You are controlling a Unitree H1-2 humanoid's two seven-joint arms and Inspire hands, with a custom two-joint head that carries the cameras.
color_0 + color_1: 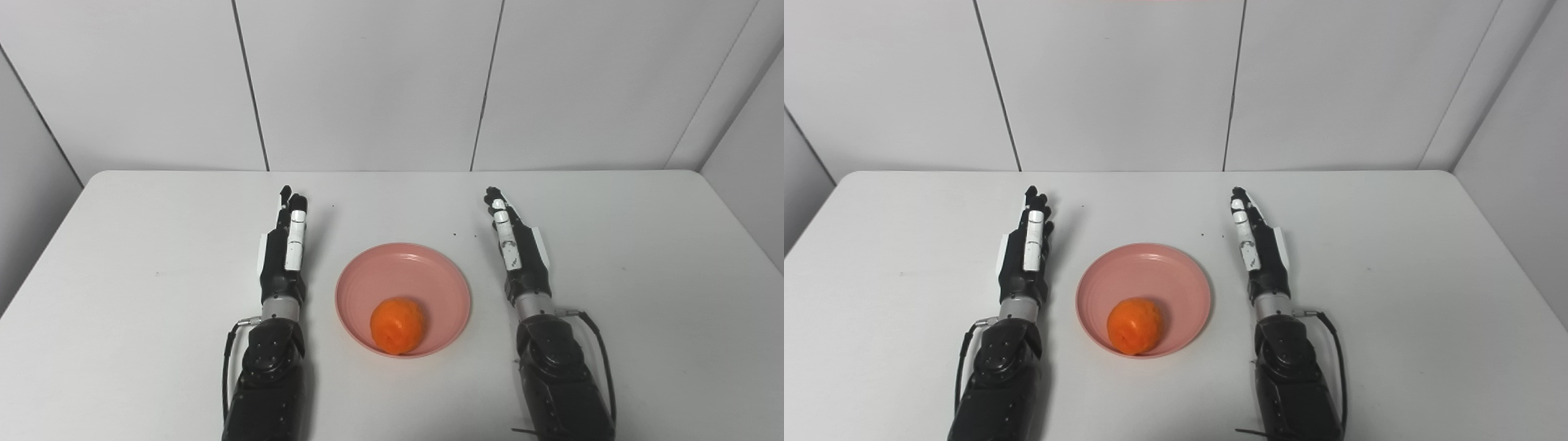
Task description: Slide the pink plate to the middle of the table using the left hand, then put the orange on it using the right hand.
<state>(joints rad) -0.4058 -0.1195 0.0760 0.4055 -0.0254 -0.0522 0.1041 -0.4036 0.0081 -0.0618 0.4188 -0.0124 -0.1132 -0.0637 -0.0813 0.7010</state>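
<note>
Orange sat inside the pink plate, resting against the plate's near rim, slightly left of the plate's centre. Plate and fruit lay around the middle of the white desk from side to side, nearer its front edge than its back edge. Both forearms came in over the front edge, one on each side of the plate, with a strip of bare desk between each arm and the plate's rim.

Beyond the wrists, the left hand lay flat-edged and released, fingers stretched straight toward the back edge and holding nothing. It stood left of the plate, apart from the rim, and well clear of the orange. The right hand was likewise released, fingers extended and angled a little inward, grasping nothing, to the right of the plate without touching it.

Wide bare surface stretched from each hand out to the desk's left and right edges. Past the fingertips, open desk ran to the back edge, where the panelled wall rose. A few dark specks dotted the surface behind the plate.
</note>
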